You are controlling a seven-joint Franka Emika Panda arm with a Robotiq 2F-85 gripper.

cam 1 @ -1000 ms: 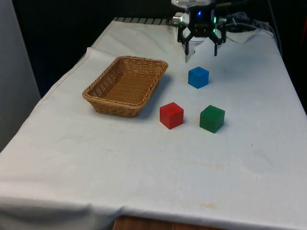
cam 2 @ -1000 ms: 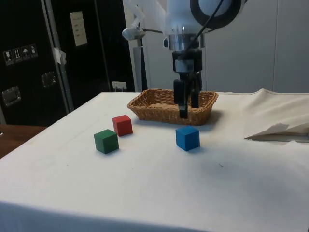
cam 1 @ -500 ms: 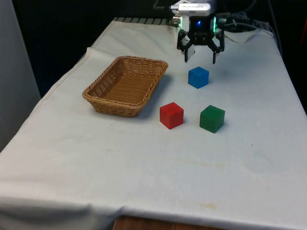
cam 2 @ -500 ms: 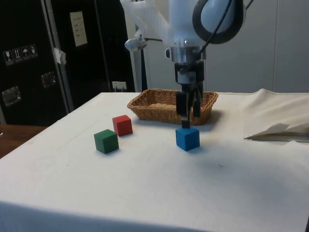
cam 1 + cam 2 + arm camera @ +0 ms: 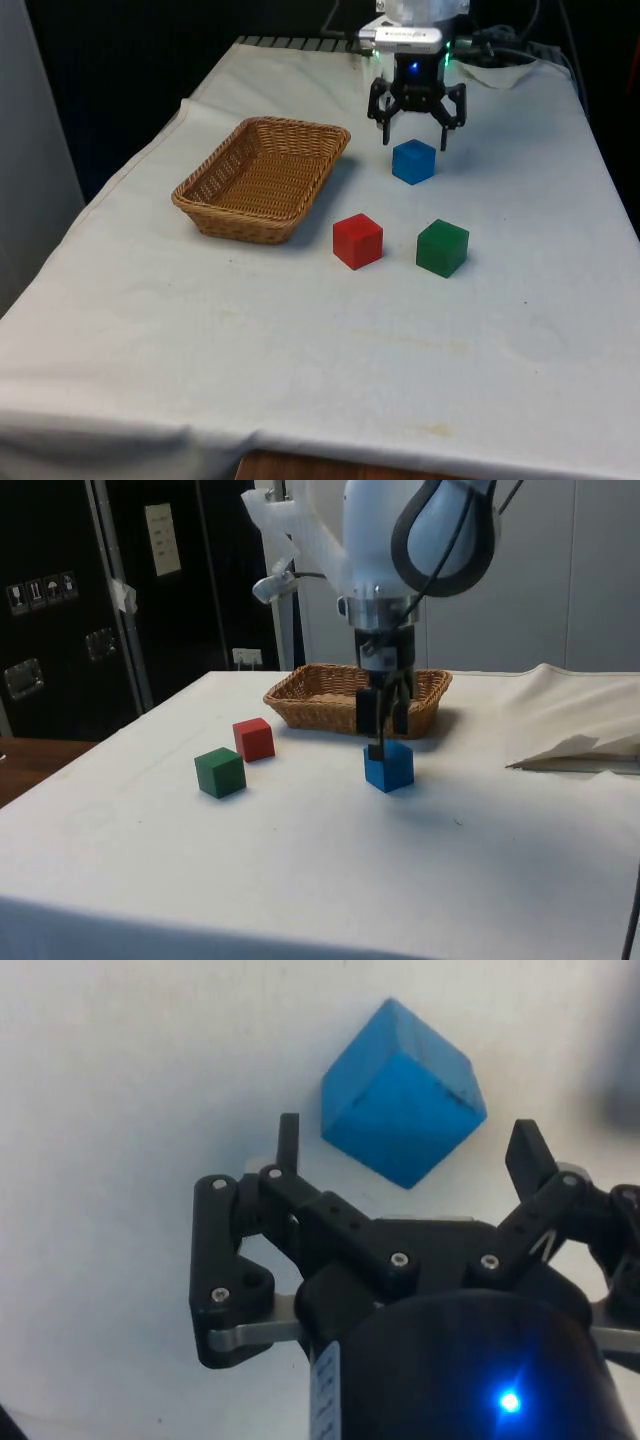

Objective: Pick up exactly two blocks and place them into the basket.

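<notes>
Jaws spread, hanging just above blue block [image 5: 413, 161]; basket [image 5: 262, 178] holds nothing

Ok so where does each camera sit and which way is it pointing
Front view: looks across the table at the basket, three blocks and open gripper.
Side view: from the table's side, toward dark cabinets; arm and gripper over the blue block.
Wrist view: on the wrist, looking down past the fingers.
All three share the blue block.
</notes>
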